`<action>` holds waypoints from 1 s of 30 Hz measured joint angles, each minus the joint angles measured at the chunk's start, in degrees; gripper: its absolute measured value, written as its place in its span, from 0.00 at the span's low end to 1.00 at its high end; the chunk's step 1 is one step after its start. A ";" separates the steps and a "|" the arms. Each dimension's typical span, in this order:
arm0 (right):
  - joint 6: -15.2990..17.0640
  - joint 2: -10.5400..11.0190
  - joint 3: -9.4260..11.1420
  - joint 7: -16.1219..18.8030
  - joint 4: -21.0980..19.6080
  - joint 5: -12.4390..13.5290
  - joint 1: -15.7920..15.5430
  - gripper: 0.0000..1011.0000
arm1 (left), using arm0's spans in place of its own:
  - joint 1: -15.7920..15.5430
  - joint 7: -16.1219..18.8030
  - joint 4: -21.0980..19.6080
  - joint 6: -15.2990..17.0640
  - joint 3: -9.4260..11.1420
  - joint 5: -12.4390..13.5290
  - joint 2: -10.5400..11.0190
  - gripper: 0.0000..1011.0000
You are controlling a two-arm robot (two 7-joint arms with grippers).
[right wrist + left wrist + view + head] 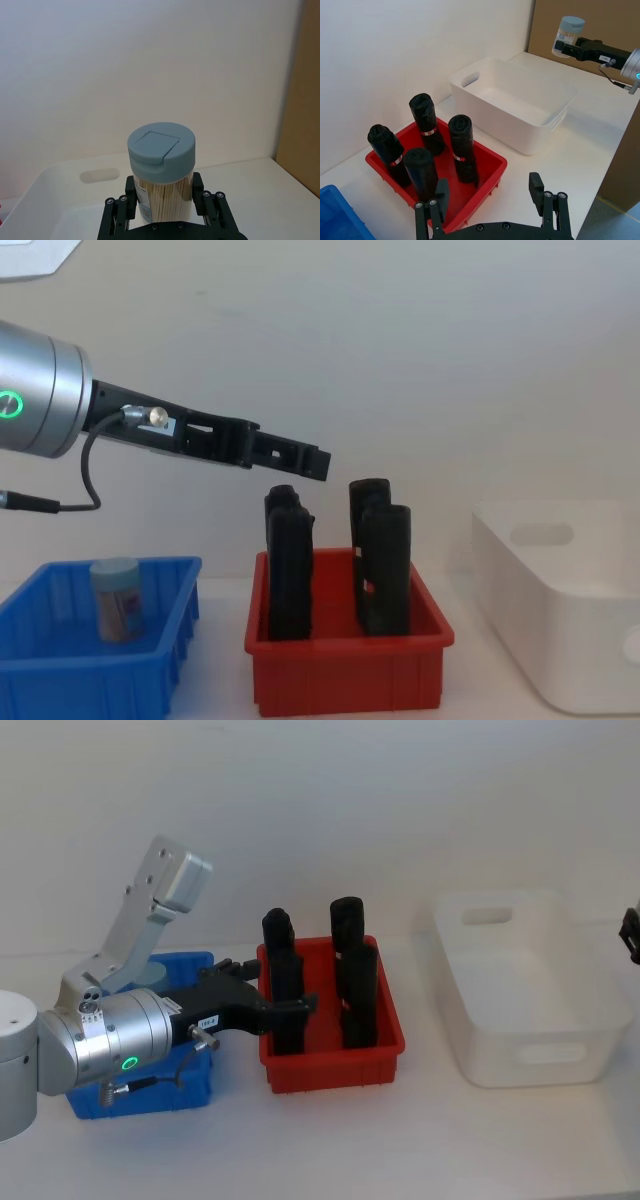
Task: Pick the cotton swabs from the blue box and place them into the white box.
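Robot test lab or bench cell, by the look: a bare white counter (450,1150) set against a plain white wall (400,800), with a brown board panel (600,15) closing off the far end, well beyond the left tool (489,192). Three open plastic bins stand in a row on the counter: blue box (60,680) beside the tool, red bin (350,680) just beneath it holding four black upright rolls (385,570), white box (530,1050) farther off. Behind the tool, a silver arm housing with a lit green indicator ring (129,1063).

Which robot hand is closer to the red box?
Left. The left gripper hovers over the left edge of the red bin; the right gripper, holding cotton swabs, is past the white box.
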 joint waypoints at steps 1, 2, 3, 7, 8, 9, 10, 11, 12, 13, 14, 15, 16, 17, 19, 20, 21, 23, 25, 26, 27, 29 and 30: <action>0.00 0.01 0.02 0.23 -0.10 0.02 -0.01 0.63 | 0.00 0.00 0.00 0.00 0.00 0.00 0.00 0.99; 0.00 0.03 0.04 0.43 -0.17 0.05 -0.01 0.63 | 0.00 0.00 0.00 0.00 0.00 0.00 0.00 0.99; -0.01 0.03 0.06 0.61 -0.23 0.07 -0.02 0.63 | 0.00 0.00 0.00 0.00 0.00 0.00 0.00 0.99; 0.38 0.04 0.05 2.03 -0.35 0.09 0.08 0.63 | 0.00 0.00 0.00 0.00 0.00 0.00 0.00 0.99; 0.38 0.04 0.05 2.03 -0.35 0.09 0.08 0.63 | 0.00 0.00 0.00 0.00 0.00 0.00 0.00 0.99; 0.61 0.01 -0.01 2.54 -0.35 0.06 0.18 0.63 | 0.00 0.00 0.00 0.00 0.00 0.00 0.00 0.99; 0.89 -0.05 -0.11 3.11 -0.18 0.00 0.34 0.63 | 0.00 0.00 0.00 0.00 0.00 0.00 0.00 0.99; 0.97 -0.07 -0.16 3.29 -0.08 -0.02 0.42 0.63 | 0.00 0.00 0.00 0.00 0.00 0.00 0.00 0.99; 1.10 -0.10 -0.22 3.56 0.03 -0.04 0.50 0.63 | 0.00 0.00 0.00 0.00 0.00 0.00 0.00 0.99; 1.30 -0.14 -0.28 3.96 0.16 -0.06 0.62 0.63 | 0.00 0.00 0.00 0.00 0.00 0.00 0.00 0.99; 1.60 -0.21 -0.38 4.56 0.47 -0.10 0.80 0.63 | 0.00 0.00 0.00 0.00 0.00 0.00 0.00 0.99; 1.77 -0.27 -0.48 4.88 0.71 -0.12 0.95 0.63 | 0.00 0.00 0.00 0.00 0.00 0.00 0.00 0.99; 2.09 -0.35 -0.60 5.52 1.10 -0.17 1.20 0.63 | 0.00 0.00 0.00 0.00 0.00 0.00 0.00 0.99; 2.33 -0.40 -0.68 5.97 1.32 -0.20 1.33 0.63 | 0.00 0.00 0.00 0.00 0.00 0.00 0.00 0.99; 2.93 -0.57 -0.93 6.98 2.15 -0.27 1.83 0.63 | 0.00 0.00 0.00 0.00 0.00 0.00 0.00 0.99; 2.93 -0.57 -0.93 6.98 2.15 -0.27 1.83 0.63 | 0.00 0.00 0.00 0.00 0.00 0.00 0.00 0.99; 3.40 -0.68 -1.09 7.76 2.66 -0.33 2.15 0.63 | 0.00 0.00 0.00 0.00 0.00 0.00 0.00 0.99; 3.79 -0.80 -1.26 8.39 3.21 -0.42 2.50 0.63 | 0.00 0.00 0.00 0.00 0.00 0.00 0.00 0.99; 4.35 -1.00 -1.54 9.29 4.17 -0.56 3.06 0.63 | 0.00 0.00 0.00 0.00 0.00 0.00 0.00 0.99; 4.73 -1.13 -1.71 9.91 4.76 -0.68 3.42 0.63 | 0.00 0.00 0.00 0.00 0.00 0.00 0.00 0.99; 4.90 -1.19 -1.80 10.18 5.05 -0.75 3.60 0.63 | 0.00 0.00 0.00 0.00 0.00 0.00 0.00 0.99; 5.26 -1.33 -1.96 10.75 5.70 -0.90 3.99 0.63 | 0.00 0.00 0.00 0.00 0.00 0.00 0.00 0.99; 5.52 -1.45 -2.11 11.16 6.28 -1.00 4.32 0.63 | 0.00 0.00 0.00 0.00 0.00 0.00 0.00 0.99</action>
